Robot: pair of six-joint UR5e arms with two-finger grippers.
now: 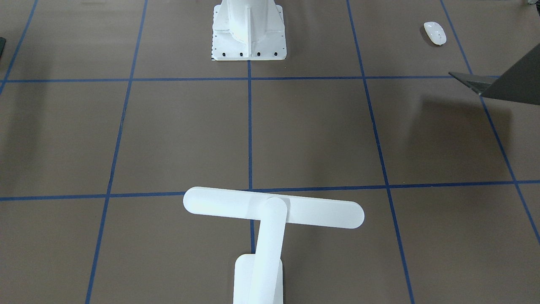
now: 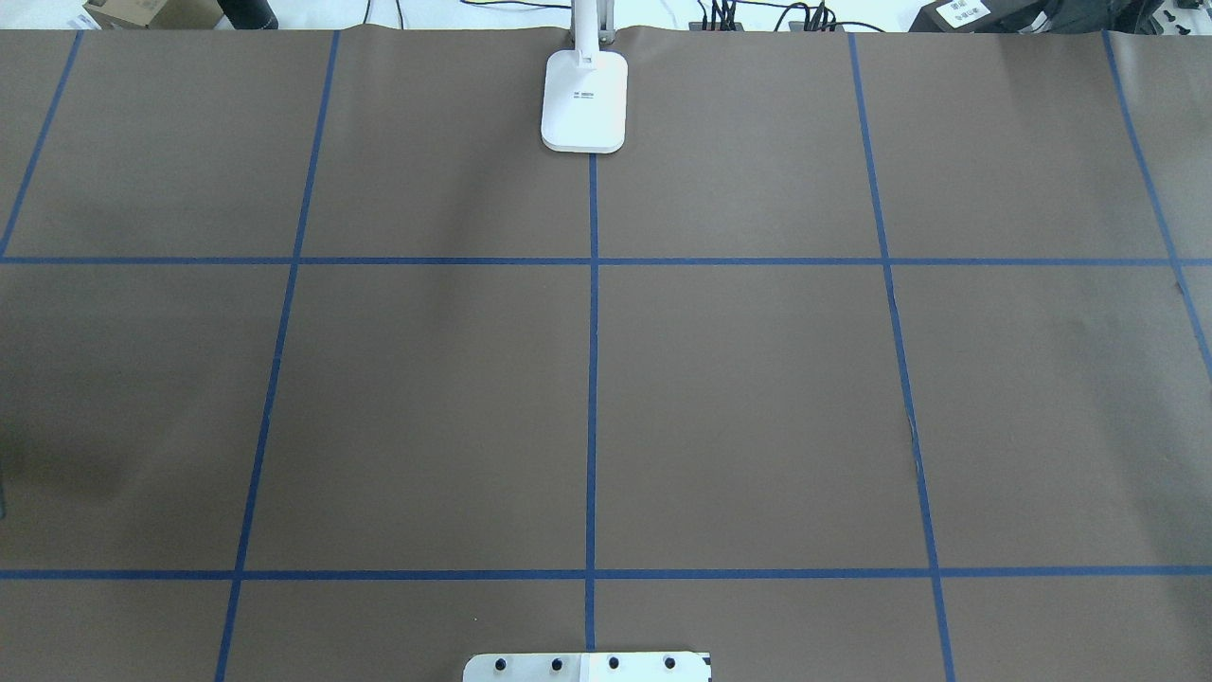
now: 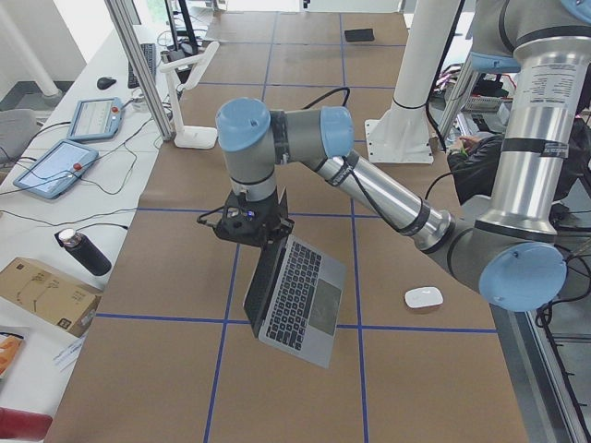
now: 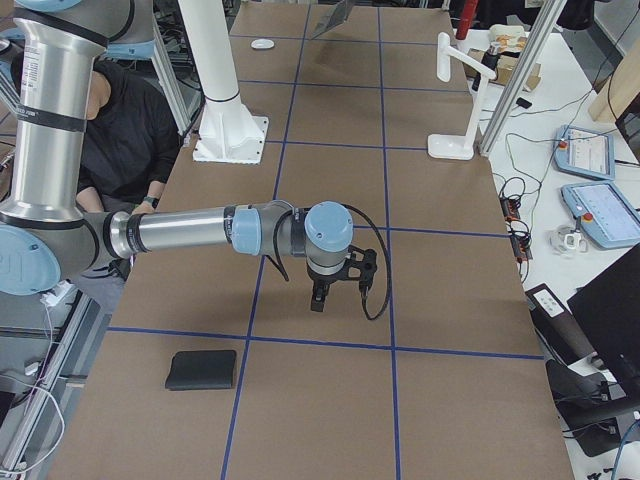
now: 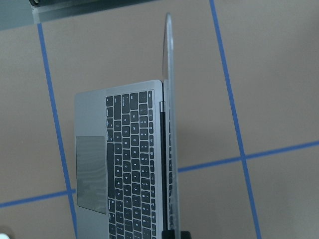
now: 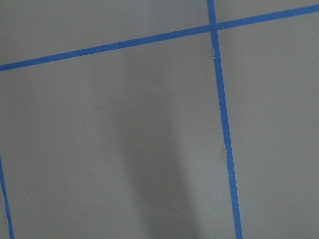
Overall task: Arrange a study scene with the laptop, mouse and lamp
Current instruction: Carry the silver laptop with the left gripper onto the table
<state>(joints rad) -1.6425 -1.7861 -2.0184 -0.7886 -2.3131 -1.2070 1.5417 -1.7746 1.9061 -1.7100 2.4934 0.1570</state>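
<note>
Front-facing view: neither gripper shows. We see the lamp (image 1: pixel 270 211) at the near edge, its bar head lying crosswise. The mouse (image 1: pixel 435 32) is at the far right. A corner of the open laptop (image 1: pixel 514 84) comes in at the right edge, and its shadow falls on the table (image 1: pixel 320 135) a little apart from it. The pedestal (image 1: pixel 249 33) is at top centre.

Overhead view: we see only the lamp's base at the far edge and the pedestal's plate at the near one.

Left side view: the left gripper (image 3: pixel 251 231) sits at the top edge of the laptop's screen, with the open laptop directly beneath it. Its fingers clamp the screen, nearly shut on it. The mouse lies past the laptop on the gripper's robot side, apart from both. The lamp stands well apart from the gripper, farther along the table.

Right side view: the right gripper (image 4: pixel 320 300) points down at the table. It is wide open. A black pad (image 4: pixel 201 369) lies near it, toward the camera. The lamp is well apart, and the mouse and laptop are far beyond it at the table's other end.

Left wrist view: the laptop fills the view below the gripper, with the screen edge-on and the keys and trackpad to its left.

Right wrist view: we see only table and blue tape lines.
</note>
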